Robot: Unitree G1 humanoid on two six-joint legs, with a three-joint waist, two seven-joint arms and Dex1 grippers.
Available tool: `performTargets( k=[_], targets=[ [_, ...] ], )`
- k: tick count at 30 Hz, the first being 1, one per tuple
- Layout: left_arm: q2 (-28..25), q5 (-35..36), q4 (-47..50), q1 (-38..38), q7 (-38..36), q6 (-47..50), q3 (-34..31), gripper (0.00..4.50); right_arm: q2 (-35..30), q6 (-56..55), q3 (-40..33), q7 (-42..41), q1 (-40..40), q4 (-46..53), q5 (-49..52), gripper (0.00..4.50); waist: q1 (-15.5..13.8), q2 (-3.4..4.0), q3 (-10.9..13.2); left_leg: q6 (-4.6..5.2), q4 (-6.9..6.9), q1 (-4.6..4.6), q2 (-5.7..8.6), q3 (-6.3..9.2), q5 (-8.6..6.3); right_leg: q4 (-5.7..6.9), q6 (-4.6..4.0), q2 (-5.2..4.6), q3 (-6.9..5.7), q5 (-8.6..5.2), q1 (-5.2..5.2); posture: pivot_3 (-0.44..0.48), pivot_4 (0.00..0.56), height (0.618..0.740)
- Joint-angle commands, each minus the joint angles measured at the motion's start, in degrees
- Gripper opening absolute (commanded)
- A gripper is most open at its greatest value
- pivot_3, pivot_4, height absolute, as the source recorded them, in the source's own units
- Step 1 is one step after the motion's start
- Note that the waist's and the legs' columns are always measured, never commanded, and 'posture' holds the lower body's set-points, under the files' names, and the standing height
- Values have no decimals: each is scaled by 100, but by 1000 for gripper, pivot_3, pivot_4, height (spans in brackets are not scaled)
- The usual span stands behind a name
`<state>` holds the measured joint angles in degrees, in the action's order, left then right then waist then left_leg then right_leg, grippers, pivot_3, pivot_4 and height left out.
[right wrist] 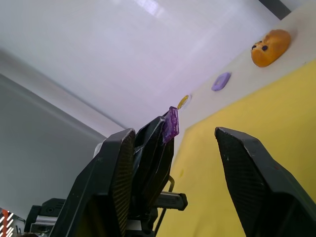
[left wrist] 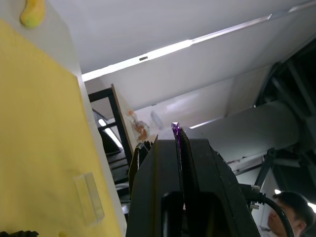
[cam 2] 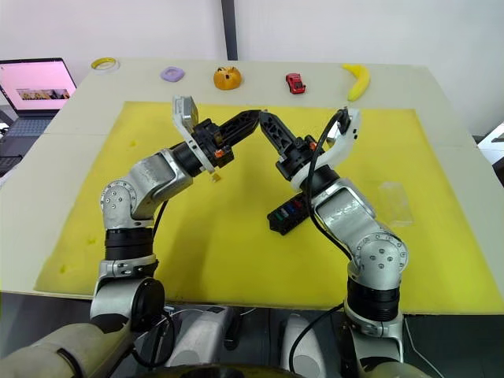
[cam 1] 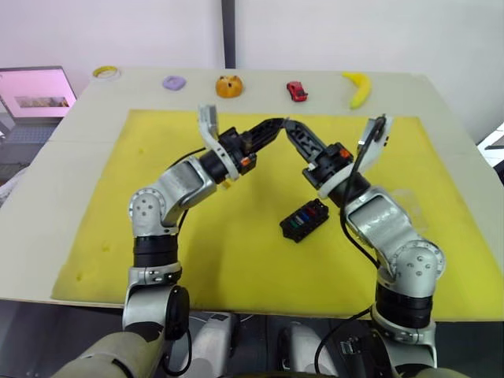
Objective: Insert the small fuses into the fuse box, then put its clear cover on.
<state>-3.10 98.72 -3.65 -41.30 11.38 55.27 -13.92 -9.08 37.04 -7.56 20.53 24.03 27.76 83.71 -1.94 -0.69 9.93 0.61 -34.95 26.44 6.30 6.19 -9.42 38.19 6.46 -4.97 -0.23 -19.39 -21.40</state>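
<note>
Purple fuse (right wrist: 171,124) between raised grippers

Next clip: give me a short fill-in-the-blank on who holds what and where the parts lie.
1. The left pincer is shut on a ____ fuse.
2. The right pincer's fingers stand ____.
3. The fuse box rests on the ____ mat.
4. The clear cover lies on the robot's ____ side of the box.

Missing words: purple; open; yellow; right

Place: a robot test lab or office room.
Evidence: plain white walls; pale bench (cam 1: 441,102) carrying a yellow mat (cam 1: 236,260); open laptop (cam 1: 35,90) off its far left corner; ceiling strip lights.
</note>
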Motion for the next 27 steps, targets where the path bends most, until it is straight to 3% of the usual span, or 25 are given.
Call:
performTargets(
  k=[1, 15, 18, 20, 27],
  targets=[
    [55, 107, 246, -90, -83, -114, 87, 0, 82, -156, 62, -53, 95, 152, -37, 2657, -1, 0, 0, 0, 0, 0, 0, 0, 0, 0, 0, 0, 0, 0, 0, 0, 150, 735],
    [196, 98, 335, 11, 54, -468, 160, 0, 261, -494, 137, -164, 131, 152, -386, 2657, 25, 1, -1, -6, -1, -1, 0, -1, 4, 2, 0, 1, 0, 0, 1, 0, 150, 735],
    [214, 105, 350, 12, 63, -488, 199, 0, 255, -490, 168, -173, 127, 157, -392, 1843, 43, 1, -1, -6, 0, -1, 0, 0, 4, 2, 0, 1, 0, 0, 1, 0, 150, 735],
    [240, 103, 374, 16, 78, -506, 228, 0, 263, -496, 186, -172, 138, 155, -396, 902, 55, 1, -1, -7, 0, -1, 0, 0, 5, 3, 0, 2, 0, 0, 1, 0, 150, 735],
    [294, 94, 418, 13, 124, -541, 266, 0, 273, -483, 207, -187, 163, 127, -385, 902, 136, 2, -1, -8, 0, -2, 0, 0, 6, 6, 0, 3, 1, 0, 1, 0, 150, 735]
  ],
)
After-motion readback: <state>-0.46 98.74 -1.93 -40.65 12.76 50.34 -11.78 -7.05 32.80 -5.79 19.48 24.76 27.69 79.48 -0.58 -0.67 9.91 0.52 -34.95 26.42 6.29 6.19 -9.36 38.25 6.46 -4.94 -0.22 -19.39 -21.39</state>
